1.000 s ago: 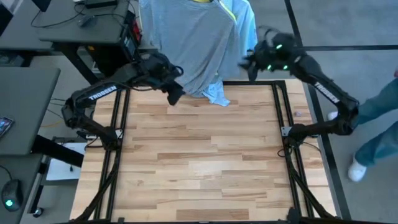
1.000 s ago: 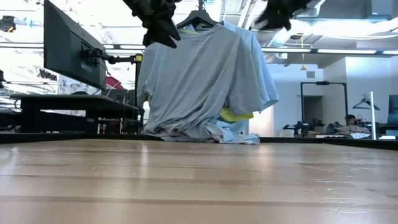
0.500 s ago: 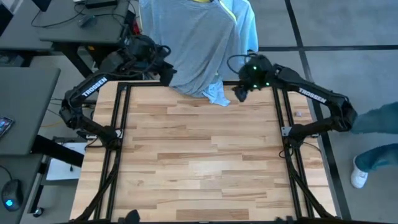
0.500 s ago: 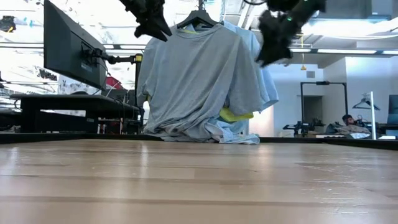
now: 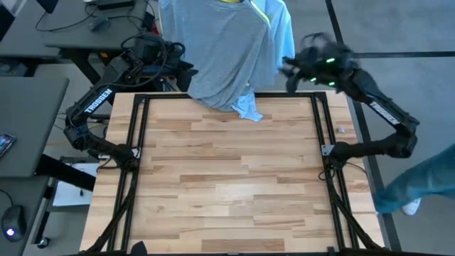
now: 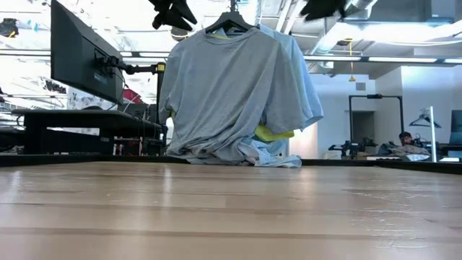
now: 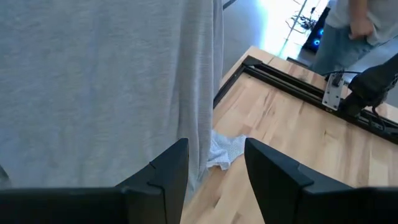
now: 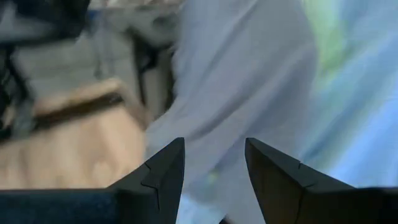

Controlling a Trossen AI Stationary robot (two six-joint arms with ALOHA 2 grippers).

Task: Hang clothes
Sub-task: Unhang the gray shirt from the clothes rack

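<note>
Three garments hang together at the table's far edge. The grey T-shirt (image 5: 226,53) (image 6: 231,87) is in front on a black hanger (image 6: 231,20). The pale-blue shirt (image 5: 284,32) (image 6: 307,87) hangs behind it, and a bit of the neon-yellow T-shirt (image 6: 273,133) shows between them. Their lower ends bunch on the table's far edge (image 5: 245,108). My left gripper (image 5: 183,71) (image 7: 215,168) hovers open, left of the grey shirt and high up. My right gripper (image 5: 290,71) (image 8: 215,171) hovers open to the right of the clothes, pointing at them.
Black frame rails (image 5: 135,149) run along both sides of the wooden table (image 5: 227,185). A desk with a monitor (image 6: 79,58) stands beyond the far left corner. A person's legs (image 5: 419,181) are by the table's right side.
My left gripper has risen and drawn away from the grey shirt toward the far left. My right gripper swung down toward the clothes' lower end over the far edge, then rose back to the right. The clothes hang as before.
</note>
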